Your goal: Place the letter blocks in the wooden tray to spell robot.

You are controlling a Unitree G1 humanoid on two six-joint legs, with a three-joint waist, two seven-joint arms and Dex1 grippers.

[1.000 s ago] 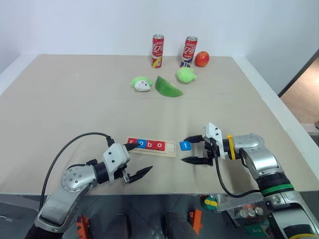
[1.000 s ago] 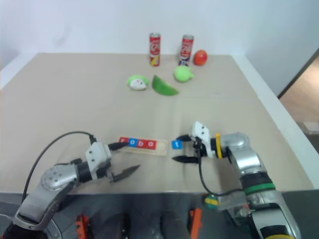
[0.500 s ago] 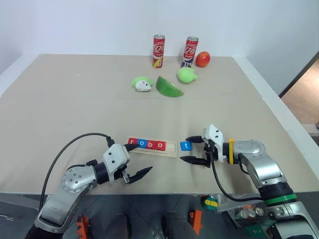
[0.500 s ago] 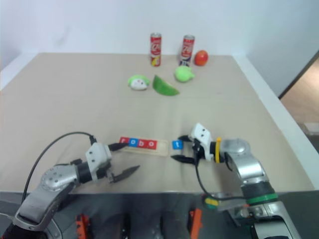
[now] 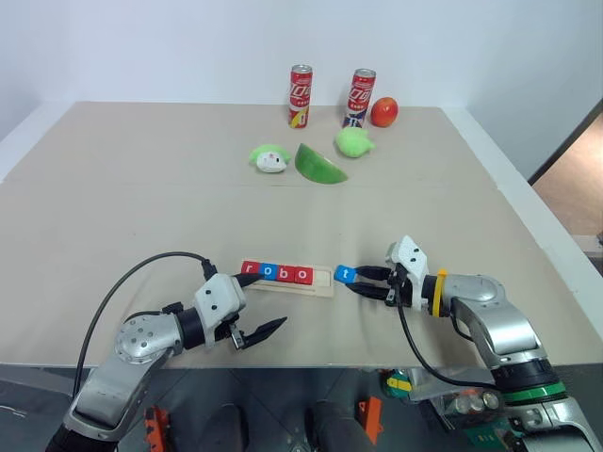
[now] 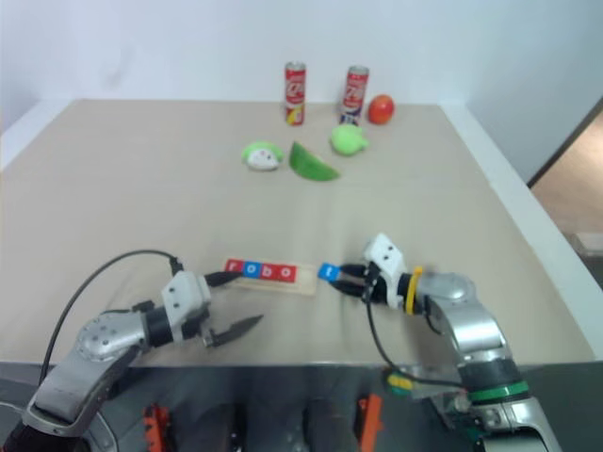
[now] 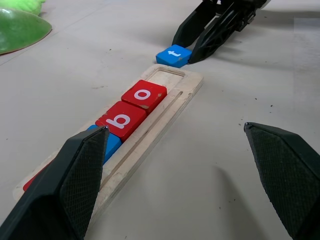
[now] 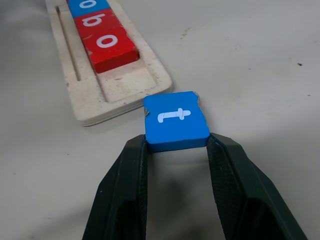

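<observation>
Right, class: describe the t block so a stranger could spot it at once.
Find the wooden tray near the table's front edge. Just off its empty end lies the t block, between the right gripper's fingers. It is the only letter block outside the tray, blue with a white t.

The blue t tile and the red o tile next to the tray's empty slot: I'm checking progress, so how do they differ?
The blue square t tile lies on the table just off the end of the pale wooden tray; the red square o tile sits in the tray's groove. The t tile is pinched between the right gripper's black fingers; the o tile is untouched. Both are flat with white lowercase letters.
</observation>
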